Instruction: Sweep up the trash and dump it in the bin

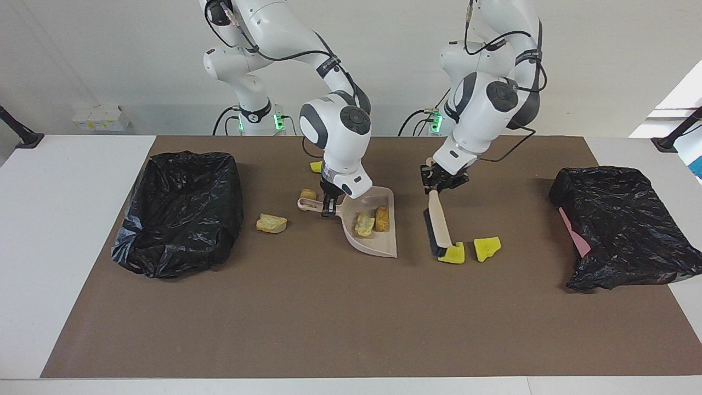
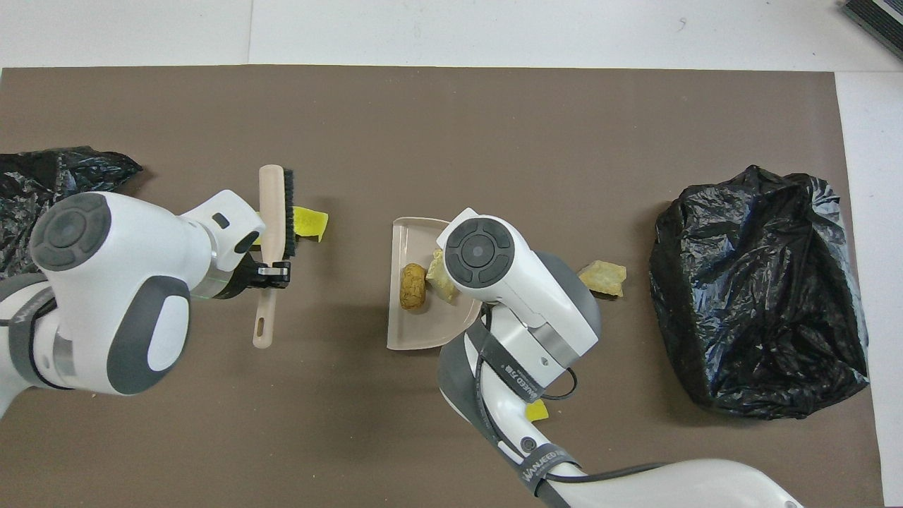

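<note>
the worktop (image 1: pixel 329 318) is covered in plain brown, with white at its ends. both bin bags (image 1: pixel 181 211) (image 1: pixel 620 225) are glossy black; a strip of pink (image 1: pixel 573 233) shows at one. the dustpan (image 1: pixel 378 247) is beige, the brush (image 1: pixel 437 216) beige with black bristles. the scraps are bright yellow (image 1: pixel 487 248) or golden-brown (image 1: pixel 381 218). the arms are white and grey with black fingers (image 1: pixel 328 208).

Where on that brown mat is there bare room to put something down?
The wide strip of brown mat farthest from the robots is bare, from one black bin bag to the other bag. The middle is crowded: dustpan, brush, yellow sponge chunks and both grippers.
</note>
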You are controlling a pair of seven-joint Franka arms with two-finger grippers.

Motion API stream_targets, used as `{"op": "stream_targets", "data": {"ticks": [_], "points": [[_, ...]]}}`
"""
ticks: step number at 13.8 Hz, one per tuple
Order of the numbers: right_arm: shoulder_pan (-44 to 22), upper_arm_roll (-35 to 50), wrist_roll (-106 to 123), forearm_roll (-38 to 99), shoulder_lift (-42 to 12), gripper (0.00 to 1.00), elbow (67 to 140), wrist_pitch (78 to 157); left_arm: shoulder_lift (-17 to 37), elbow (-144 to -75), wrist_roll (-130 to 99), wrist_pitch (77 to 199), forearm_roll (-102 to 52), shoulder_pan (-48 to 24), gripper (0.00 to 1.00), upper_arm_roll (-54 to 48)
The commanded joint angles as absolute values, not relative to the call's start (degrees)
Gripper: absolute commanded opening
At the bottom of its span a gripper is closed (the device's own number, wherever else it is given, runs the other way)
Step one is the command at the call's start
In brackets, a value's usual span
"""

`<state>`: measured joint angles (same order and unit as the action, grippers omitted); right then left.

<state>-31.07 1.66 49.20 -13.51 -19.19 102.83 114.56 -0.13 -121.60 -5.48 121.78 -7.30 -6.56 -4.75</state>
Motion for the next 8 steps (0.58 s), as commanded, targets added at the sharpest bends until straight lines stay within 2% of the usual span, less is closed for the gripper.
{"op": "stream_targets", "data": {"ticks": [1, 3, 8], "points": [[-30.6, 2.0, 48.6, -14.4, -17.6, 0.00, 104.5, 113.3, 2.8, -120.2, -2.9, 122.1, -0.4, -1.3, 0.00, -5.4], [-30.6, 2.0, 48.4, -14.4, -17.5, 0.00, 104.5, 113.3, 5.7, -119.4, 3.2, 123.8, 1.8, 3.1, 0.00, -5.4], [-30.8, 2.0, 48.3, -14.4, -17.4, 0.00, 104.5, 113.2, 8.8, -120.2, 3.1, 125.6, 1.1, -0.2, 0.00, -5.9]]}}
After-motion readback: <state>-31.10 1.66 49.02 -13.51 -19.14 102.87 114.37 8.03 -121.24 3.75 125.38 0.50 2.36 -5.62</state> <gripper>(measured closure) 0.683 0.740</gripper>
